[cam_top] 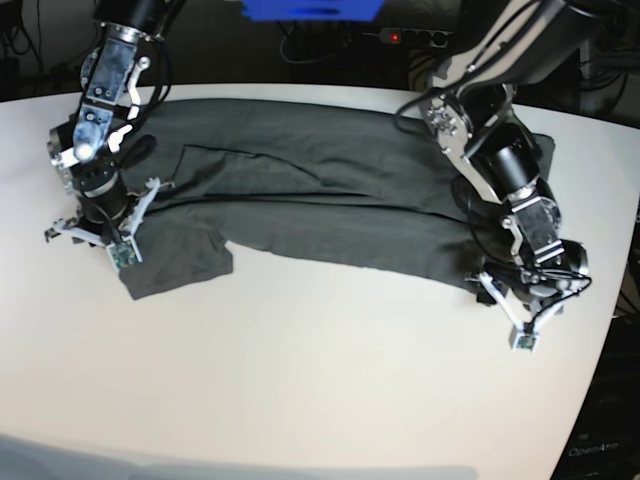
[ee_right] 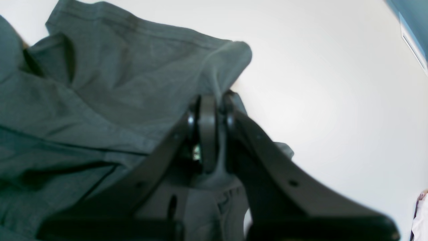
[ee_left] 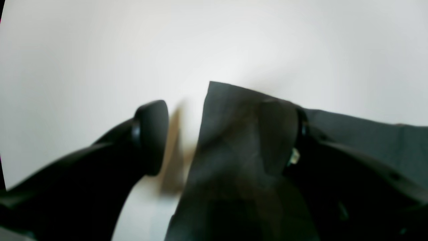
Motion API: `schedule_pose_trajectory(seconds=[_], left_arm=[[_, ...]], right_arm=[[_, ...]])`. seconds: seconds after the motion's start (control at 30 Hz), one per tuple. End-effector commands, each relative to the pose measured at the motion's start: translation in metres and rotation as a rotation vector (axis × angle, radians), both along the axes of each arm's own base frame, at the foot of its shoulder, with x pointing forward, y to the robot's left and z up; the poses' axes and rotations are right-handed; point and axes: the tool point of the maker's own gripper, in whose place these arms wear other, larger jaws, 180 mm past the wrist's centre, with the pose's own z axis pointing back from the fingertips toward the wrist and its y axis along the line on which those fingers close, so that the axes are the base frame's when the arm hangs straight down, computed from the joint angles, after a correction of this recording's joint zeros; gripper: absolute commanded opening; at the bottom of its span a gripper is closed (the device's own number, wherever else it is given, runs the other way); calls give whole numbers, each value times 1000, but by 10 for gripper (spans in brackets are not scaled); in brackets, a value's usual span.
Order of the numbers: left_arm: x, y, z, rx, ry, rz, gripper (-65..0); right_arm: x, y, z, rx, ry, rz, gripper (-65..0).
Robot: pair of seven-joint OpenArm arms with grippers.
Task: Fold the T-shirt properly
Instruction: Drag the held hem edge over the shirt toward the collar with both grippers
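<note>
Grey cotton, one T-shirt point(cam_top: 300, 205) lies spread across the white tabletop point(cam_top: 300, 380). Two grippers: right gripper point(ee_right: 212, 134) jaws clenched on its fabric, left gripper point(ee_left: 217, 137) jaws released astride a corner.

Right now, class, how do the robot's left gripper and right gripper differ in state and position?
The left gripper stands open, one finger over the T-shirt corner; the right gripper is shut, pinching cloth. In the base view the left sits at the shirt's right end, the right at its left sleeve end. Both are black; the left is low at the table, the right higher.
</note>
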Motion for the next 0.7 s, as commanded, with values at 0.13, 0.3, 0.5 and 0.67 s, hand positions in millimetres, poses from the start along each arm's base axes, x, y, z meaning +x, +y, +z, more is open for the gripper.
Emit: schedule_pose_trajectory(seconds=[0.13, 0.3, 0.5, 0.67], left_arm=[[15, 6, 7, -11, -27, -8, -245], [15, 7, -4, -58, -5, 3, -245], [15, 16, -4, -100, -23, 20, -245], [13, 7, -13, -122, 0, 2, -245]], right_arm=[[8, -1, 13, -5, -50, 4, -646], [8, -1, 13, -5, -50, 4, -647], [8, -1, 13, -5, -50, 4, -647], [8, 0, 13, -4, -50, 7, -647]])
